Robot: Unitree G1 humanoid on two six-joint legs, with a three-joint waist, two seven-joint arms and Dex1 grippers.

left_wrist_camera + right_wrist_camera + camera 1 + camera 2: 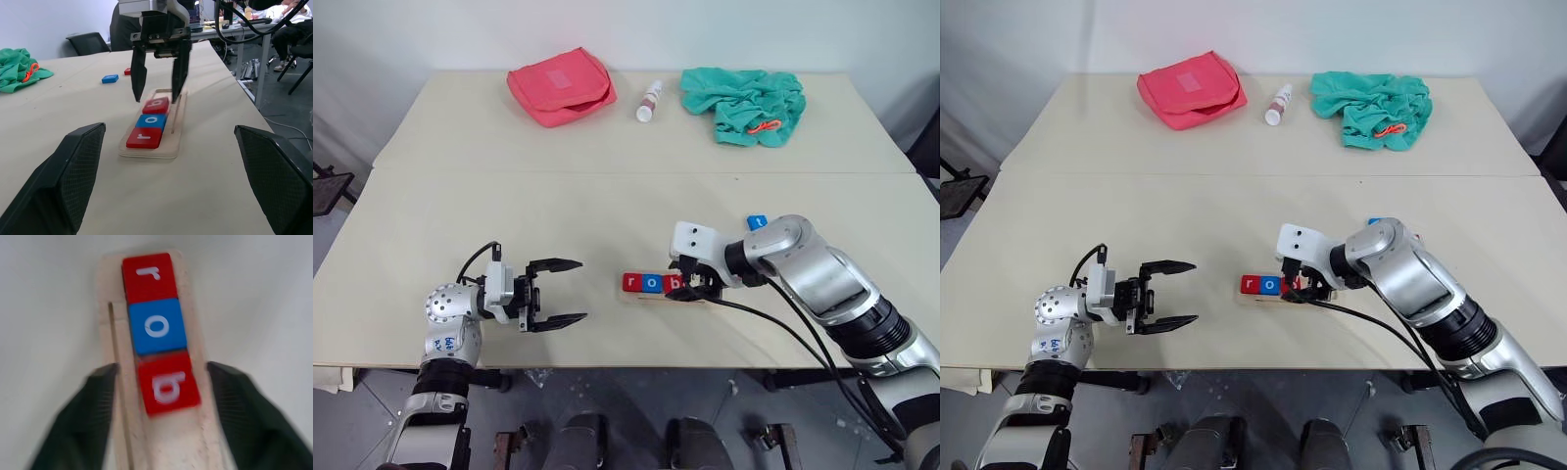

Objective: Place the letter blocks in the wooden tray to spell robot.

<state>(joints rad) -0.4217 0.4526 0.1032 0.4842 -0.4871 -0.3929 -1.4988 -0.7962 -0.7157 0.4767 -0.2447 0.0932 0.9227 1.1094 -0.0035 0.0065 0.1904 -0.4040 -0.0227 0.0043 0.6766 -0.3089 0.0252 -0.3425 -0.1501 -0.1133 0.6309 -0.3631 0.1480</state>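
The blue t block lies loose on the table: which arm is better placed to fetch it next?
Probably the right. The blue t block lies beside the right arm, whose right gripper hangs open-jawed over the wooden tray. The left gripper is beyond the tray's other end.

Tray [177,128]: pale wood, matt, faint grain. 3 blocks [157,327] in it: smooth, slight sheen. Table [607,211]: matt beige. Top centre: pink pouch [561,86] & teal towel [742,104], both cloth; bottle [648,102] plastic. Finger pads [73,169]: black, textured.
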